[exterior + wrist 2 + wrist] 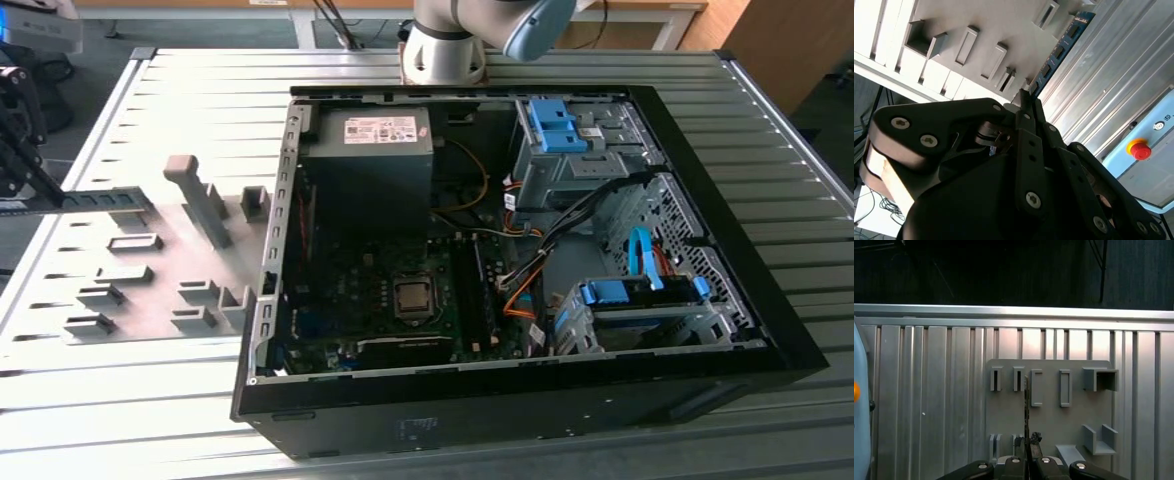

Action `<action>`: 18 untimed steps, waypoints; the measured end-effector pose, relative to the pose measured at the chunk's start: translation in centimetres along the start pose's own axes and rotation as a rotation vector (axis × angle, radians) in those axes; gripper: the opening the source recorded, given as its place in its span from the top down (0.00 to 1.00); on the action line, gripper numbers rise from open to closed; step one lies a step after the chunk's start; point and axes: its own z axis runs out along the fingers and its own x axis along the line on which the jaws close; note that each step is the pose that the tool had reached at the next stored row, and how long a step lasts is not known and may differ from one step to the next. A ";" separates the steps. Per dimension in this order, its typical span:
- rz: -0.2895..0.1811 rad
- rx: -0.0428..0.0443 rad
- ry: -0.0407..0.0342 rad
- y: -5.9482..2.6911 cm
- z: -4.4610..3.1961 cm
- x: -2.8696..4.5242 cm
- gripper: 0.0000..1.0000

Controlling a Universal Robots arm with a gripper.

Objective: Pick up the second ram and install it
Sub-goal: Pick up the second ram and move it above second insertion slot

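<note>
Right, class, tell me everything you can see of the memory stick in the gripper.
The memory stick is a long, thin, flat blue-green circuit board with a row of black chips on one face. The gripper is shut on one end, clamping both flat faces; the rest juts out free. The first wrist view shows it edge-on, a thin dark line. In the exterior view it sits roughly level above the grey holder plate, outside the computer case.

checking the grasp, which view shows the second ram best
The second wrist view: the second ram shows its blue face and black chips, held in the end effector. At the exterior view's left the ram is a distant strip. The first wrist view sees the ram edge-on, a thin line.
</note>
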 end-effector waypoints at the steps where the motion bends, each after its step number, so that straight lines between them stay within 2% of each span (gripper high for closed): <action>1: 0.000 -0.0001 0.0001 0.00 -0.21 0.00 0.86; 8: 0.000 -0.0001 0.0001 0.01 -1.75 -0.04 0.86; 18: 0.000 -0.0001 0.0001 0.03 -4.63 -0.10 0.86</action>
